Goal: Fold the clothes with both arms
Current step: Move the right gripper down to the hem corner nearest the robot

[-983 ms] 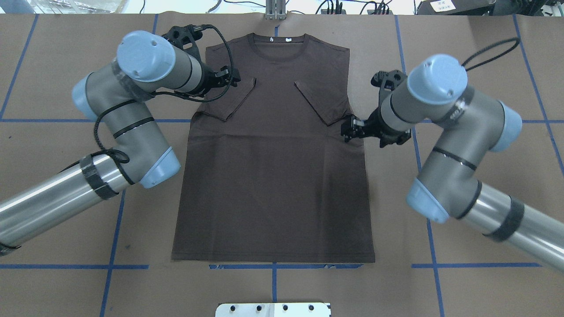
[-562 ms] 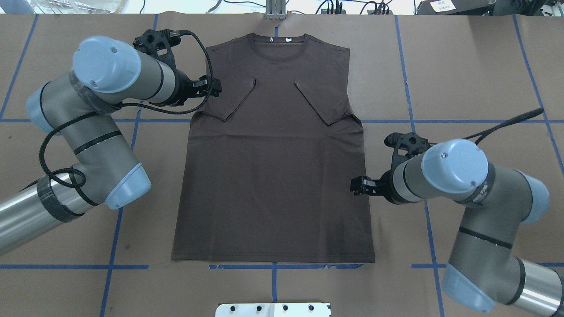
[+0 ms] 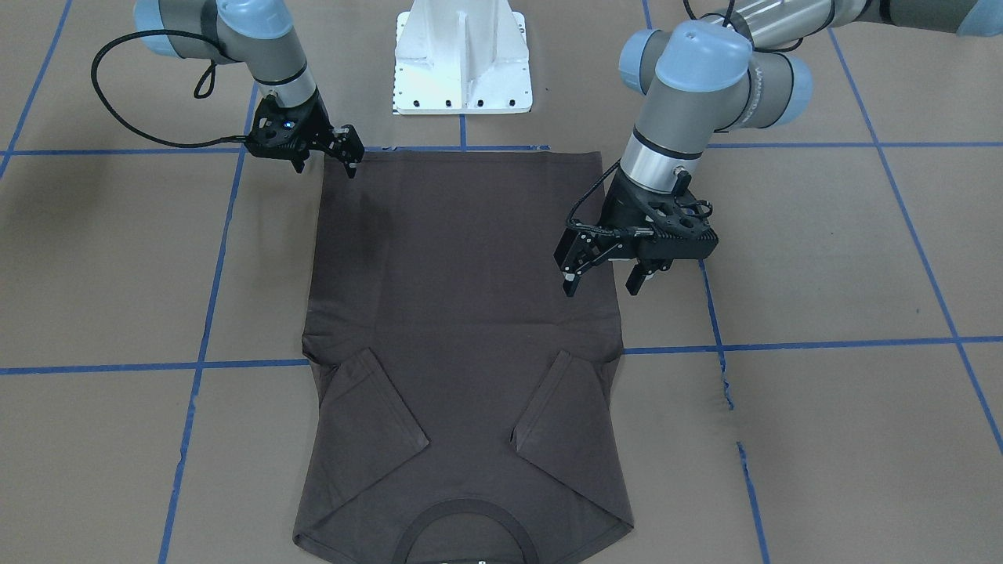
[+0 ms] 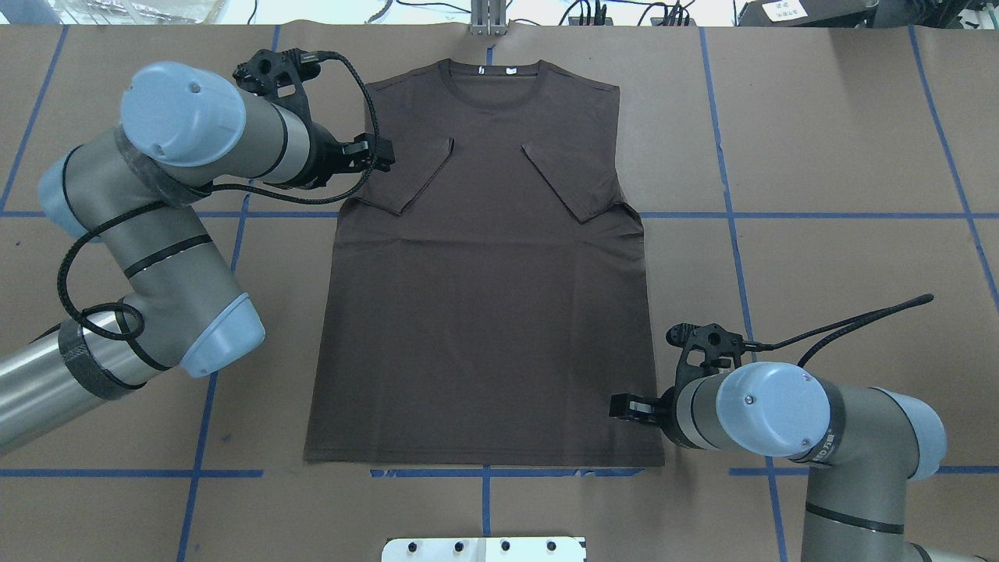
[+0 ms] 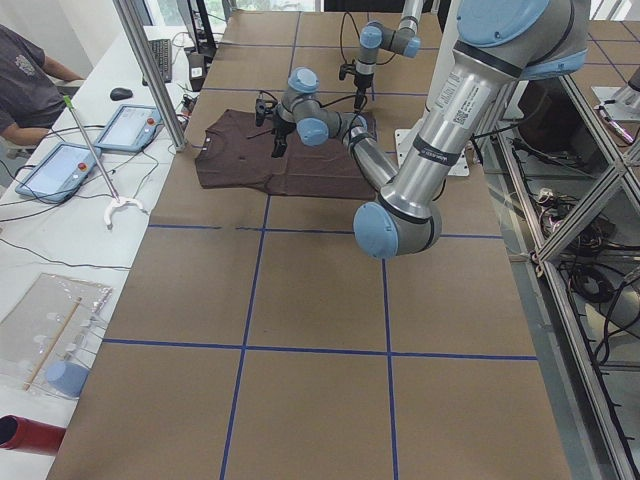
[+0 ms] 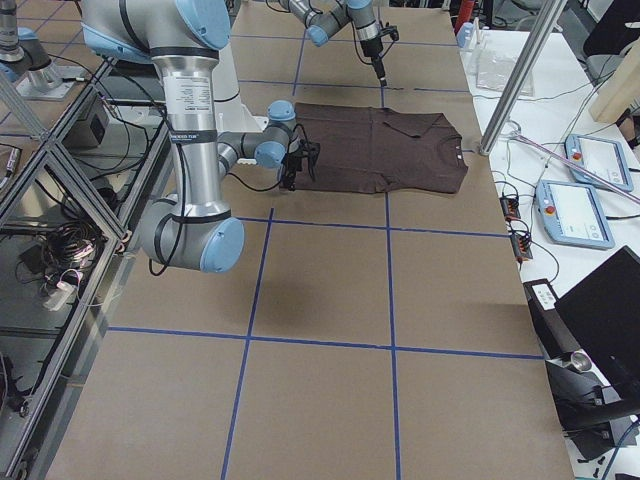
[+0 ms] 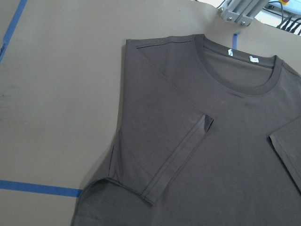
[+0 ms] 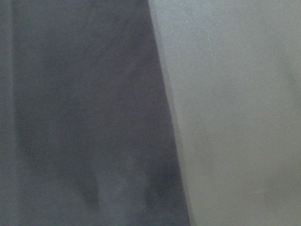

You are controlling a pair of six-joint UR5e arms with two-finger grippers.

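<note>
T-shirt [image 4: 484,312] lies flat on the surface [image 4: 819,156], long axis hem to collar. Right tool [image 4: 627,407] at its near hem corner, spread or pressed I cannot tell; left tool [image 3: 599,283], spread, farther off beside its folded sleeve [image 4: 417,183].

Brown-papered table [image 4: 843,140] (blue tape grid [image 4: 843,215]), white side bench [image 5: 40,262].
</note>
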